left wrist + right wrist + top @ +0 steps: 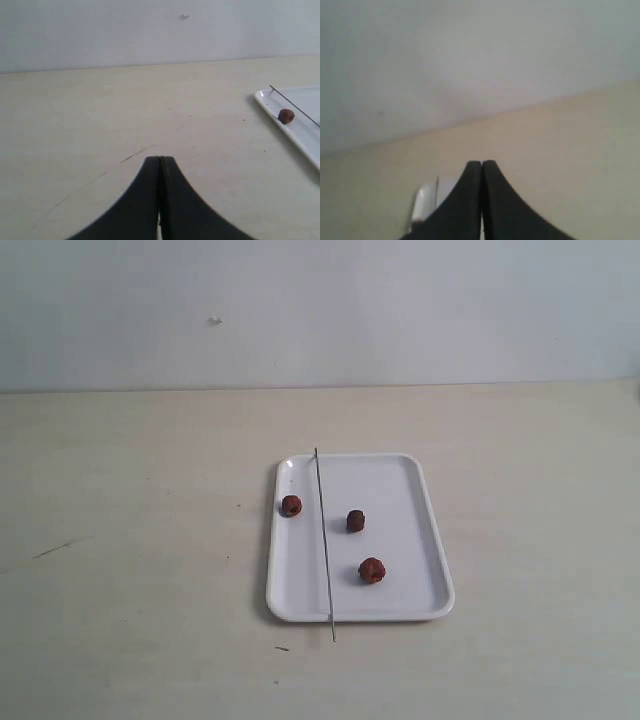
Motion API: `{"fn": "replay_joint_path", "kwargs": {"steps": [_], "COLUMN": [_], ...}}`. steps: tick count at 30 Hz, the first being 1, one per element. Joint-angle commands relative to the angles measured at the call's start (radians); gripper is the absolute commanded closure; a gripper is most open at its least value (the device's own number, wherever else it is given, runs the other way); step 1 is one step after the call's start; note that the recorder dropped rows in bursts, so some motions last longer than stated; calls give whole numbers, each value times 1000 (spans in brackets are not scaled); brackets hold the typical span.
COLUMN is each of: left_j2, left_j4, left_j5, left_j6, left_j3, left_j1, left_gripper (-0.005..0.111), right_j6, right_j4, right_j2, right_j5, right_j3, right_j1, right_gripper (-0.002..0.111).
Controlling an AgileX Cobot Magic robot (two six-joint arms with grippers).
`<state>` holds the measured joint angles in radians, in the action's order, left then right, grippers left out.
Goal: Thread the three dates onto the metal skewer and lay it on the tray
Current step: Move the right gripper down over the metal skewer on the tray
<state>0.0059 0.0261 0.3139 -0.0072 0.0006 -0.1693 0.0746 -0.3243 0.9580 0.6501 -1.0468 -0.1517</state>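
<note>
The left gripper [160,167] and right gripper [481,169] are seen shut and empty, while the thin, stiff, probably slippery skewer [324,540], laid lengthwise across the tray [400,485] among three loose dates [355,521], is judged best pinched at its overhanging end, the light dates gently.

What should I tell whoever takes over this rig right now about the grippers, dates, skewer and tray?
Left gripper: shut, empty, over the beige table.
Right gripper: shut, empty.
The flat white rectangular tray holds the thin grey metal skewer, lying lengthwise, both ends overhanging the rim.
Three wrinkled reddish-brown dates lie loose on the tray: one left of the skewer in the exterior view, two right of it.
Done: nothing threaded.
Left: thread all three dates, lay the skewer on the tray.
</note>
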Motion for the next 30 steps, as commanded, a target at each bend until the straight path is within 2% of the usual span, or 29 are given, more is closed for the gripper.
{"fn": "replay_joint_path", "kwargs": {"steps": [1, 4, 8, 12, 17, 21, 27, 30], "left_j2": [-6, -6, -6, -6, -6, -6, -6, -6], "left_j4": [4, 4, 4, 4, 4, 4, 4, 4], "left_j5": [-2, -2, -2, -2, -2, -2, -2, -2], "left_j6": [-5, -5, -5, -5, -5, -5, -5, -5], "left_j3": [-1, -1, -1, -1, -1, -1, -1, -1], "left_j1": [2, 2, 2, 2, 2, 2, 2, 2], "left_gripper": [107, 107, 107, 107, 107, 107, 107, 107], "right_j6": [-75, -86, -93, -24, 189, 316, 341, 344], "right_j4": [2, -38, -35, -23, 107, 212, 263, 276], "right_j2": [200, 314, 413, 486, 606, 739, 898, 978], "right_j5": [269, 377, 433, 353, 263, 341, 395, 431], "right_j3": [-78, -89, -87, -87, -110, -200, -379, -460], "right_j1": [0, 9, 134, 302, 470, 576, 694, 716], "right_gripper": [108, 108, 108, 108, 108, 108, 108, 108]}}
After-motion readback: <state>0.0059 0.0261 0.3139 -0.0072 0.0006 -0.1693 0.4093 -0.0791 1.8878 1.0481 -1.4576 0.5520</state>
